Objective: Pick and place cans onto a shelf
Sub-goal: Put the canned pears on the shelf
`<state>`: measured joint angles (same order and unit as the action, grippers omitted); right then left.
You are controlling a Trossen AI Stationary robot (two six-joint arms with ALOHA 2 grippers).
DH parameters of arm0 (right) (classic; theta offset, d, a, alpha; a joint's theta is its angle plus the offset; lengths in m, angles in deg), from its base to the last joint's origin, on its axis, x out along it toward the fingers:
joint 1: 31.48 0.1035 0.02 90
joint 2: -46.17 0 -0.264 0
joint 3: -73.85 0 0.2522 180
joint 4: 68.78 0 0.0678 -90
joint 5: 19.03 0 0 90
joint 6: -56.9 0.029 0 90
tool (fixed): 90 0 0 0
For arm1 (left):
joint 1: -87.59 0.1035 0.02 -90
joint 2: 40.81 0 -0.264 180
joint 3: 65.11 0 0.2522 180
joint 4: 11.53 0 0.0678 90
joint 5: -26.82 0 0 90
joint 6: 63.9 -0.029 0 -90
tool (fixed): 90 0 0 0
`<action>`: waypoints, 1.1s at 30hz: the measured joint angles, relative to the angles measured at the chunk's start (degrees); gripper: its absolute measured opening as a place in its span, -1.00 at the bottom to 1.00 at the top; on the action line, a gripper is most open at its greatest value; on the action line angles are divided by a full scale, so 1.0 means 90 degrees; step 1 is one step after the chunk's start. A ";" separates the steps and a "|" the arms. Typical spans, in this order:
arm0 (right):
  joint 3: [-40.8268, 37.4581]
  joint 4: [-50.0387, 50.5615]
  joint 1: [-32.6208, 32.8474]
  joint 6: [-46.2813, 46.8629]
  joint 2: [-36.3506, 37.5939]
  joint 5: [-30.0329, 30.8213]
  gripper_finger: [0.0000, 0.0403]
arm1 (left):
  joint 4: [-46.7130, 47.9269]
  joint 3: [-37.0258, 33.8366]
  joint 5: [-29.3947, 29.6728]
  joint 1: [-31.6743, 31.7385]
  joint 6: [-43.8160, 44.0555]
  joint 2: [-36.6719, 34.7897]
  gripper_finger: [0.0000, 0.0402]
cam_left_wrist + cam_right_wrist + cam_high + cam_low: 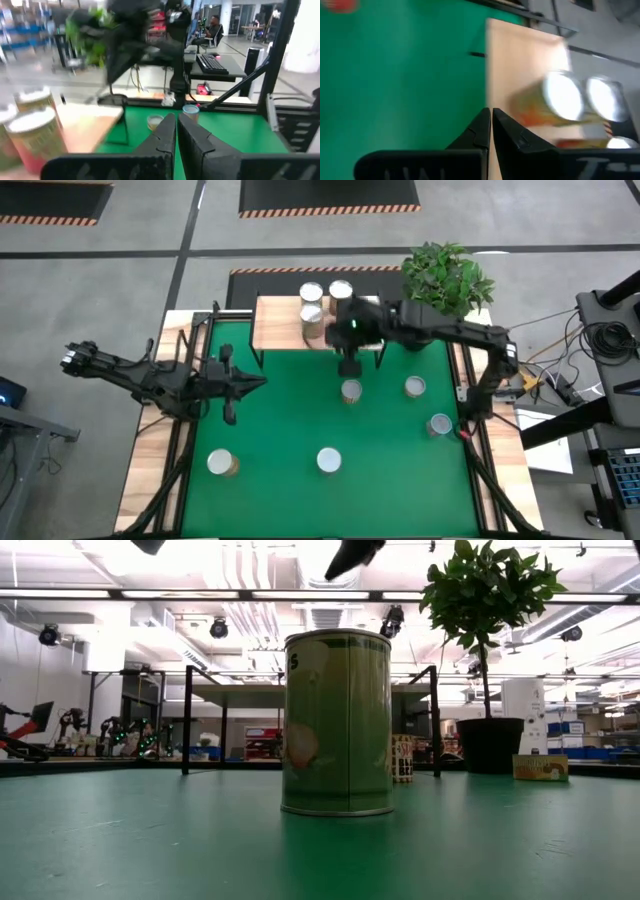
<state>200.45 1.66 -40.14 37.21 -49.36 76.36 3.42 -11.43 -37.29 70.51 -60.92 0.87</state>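
Three cans (pixel 320 302) are standing close together on the light wood top of the shelf (pixel 277 323) at the far edge of the table, packed near one another, which I judge leaves the rest of the top free for more. Five other cans are still waiting on the green mat (pixel 290 410): one just below the shelf (pixel 351 391), one beside it to the right (pixel 415 387), one near the right edge (pixel 439 424), one in the near middle (pixel 329 461) and one at the near left (pixel 221 464).

The right gripper (pixel 349 366) is hovering between the shelf front and the nearest can; in the right wrist view its fingers (pixel 481 131) are lying together with nothing between them, so it is probably free for the next can. The left gripper (pixel 228 383) is waiting over the left part of the mat, its fingers (pixel 165 136) almost together and holding nothing.

In the low view the near can (pixel 337 723) is showing a greenish label with a pale round picture; a letter at its upper edge is too unclear to read. A potted plant (pixel 447 277) is standing to the right of the shelf. In the left wrist view a person (pixel 215 26) is sitting at a desk in the room behind.
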 joint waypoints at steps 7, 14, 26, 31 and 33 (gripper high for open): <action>-0.1588 -0.1063 0.1244 0.0241 0.0542 0.0004 -0.96 | 0.0098 0.0012 -0.0061 -0.0100 0.1456 0.0690 -1.00; -0.3243 -0.2254 0.1835 0.0592 0.1241 0.0044 -0.96 | 0.0653 0.0577 -0.1101 -0.0112 0.2483 0.1365 -1.00; -0.5267 -0.4157 0.2524 0.1742 0.1827 0.0086 -0.96 | 0.1517 0.1265 -0.1321 -0.0170 0.2310 0.2200 -1.00; -0.5875 -0.4719 0.3048 0.2327 0.1818 0.0275 -0.96 | 0.1299 0.1258 -0.1310 -0.0394 0.2339 0.2670 -1.00; -0.6034 -0.4680 0.3265 0.2632 0.1818 0.0575 -0.96 | 0.1219 0.1303 -0.1319 -0.0518 0.2392 0.2865 -1.00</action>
<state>146.15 -40.47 -10.76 60.89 -33.01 81.53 14.39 0.29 -49.16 65.84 -39.40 26.65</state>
